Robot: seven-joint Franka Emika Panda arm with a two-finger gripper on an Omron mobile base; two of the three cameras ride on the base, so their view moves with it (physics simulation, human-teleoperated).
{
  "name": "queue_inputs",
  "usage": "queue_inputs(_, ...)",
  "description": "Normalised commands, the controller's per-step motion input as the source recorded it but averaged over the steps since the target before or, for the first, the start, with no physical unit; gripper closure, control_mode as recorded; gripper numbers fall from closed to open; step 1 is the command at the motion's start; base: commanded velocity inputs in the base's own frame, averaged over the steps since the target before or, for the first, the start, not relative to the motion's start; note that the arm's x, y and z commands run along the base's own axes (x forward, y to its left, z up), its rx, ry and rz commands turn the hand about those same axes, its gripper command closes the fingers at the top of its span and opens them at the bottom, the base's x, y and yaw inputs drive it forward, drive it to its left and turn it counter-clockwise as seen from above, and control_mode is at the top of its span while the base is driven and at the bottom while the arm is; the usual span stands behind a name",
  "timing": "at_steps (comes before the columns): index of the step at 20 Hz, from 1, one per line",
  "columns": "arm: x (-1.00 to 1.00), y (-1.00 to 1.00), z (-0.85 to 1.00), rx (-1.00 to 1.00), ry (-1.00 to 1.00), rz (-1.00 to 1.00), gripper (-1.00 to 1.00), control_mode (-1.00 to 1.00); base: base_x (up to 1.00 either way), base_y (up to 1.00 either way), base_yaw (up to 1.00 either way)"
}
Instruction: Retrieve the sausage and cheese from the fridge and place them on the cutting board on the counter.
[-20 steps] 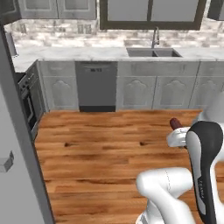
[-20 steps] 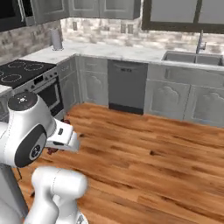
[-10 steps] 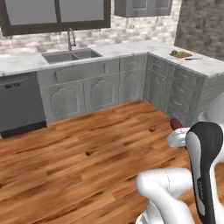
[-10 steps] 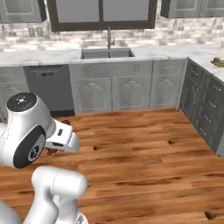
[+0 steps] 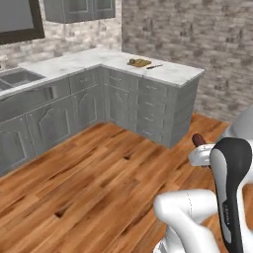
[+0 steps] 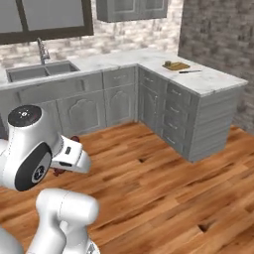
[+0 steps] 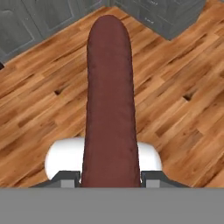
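- The two-finger gripper [image 7: 110, 178] is clamping the dark red-brown cylindrical sausage [image 7: 109, 100] between its jaws, narrow around the base of the link.
- In the hand view the sausage is running lengthwise up the middle, smooth and matte, with a rounded far end pointing over the wooden plank floor [image 7: 39, 105].
- In the left base view the sausage tip [image 5: 198, 140] is poking out just above the white wrist; the fingers themselves are sitting behind the arm and are hard to make out.
- In the right base view a sliver of dark red [image 6: 74, 139] is peeking past the white hand, low over the floor, well apart from the cabinets.
- Farther off, the white marble counter with grey veins [image 6: 213, 82] is wrapping round the corner over grey drawer fronts.
- The flat orange-brown wooden cutting board [image 6: 177, 66] is lying on that counter near the brick wall, with a small brownish lump [image 6: 167, 63] resting on its far left corner; too small to identify.
- A thin dark utensil [image 6: 189, 71] is lying just beside the board.
- A steel sink with a tap [image 6: 39, 68] is sitting under the window.
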Motion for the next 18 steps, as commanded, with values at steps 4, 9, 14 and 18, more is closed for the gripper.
queue_inputs(4,0.0,0.0,0.0,0.0,0.0,0.0,1.0,1.0,1.0,0.75,-0.46)
queue_inputs(9,0.0,0.0,0.0,0.0,0.0,0.0,1.0,1.0,1.0,0.95,-0.25)
queue_inputs(14,0.0,0.0,0.0,0.0,0.0,0.0,1.0,1.0,1.0,0.85,-0.19)
queue_inputs(18,0.0,0.0,0.0,0.0,0.0,0.0,1.0,1.0,1.0,0.75,-0.24)
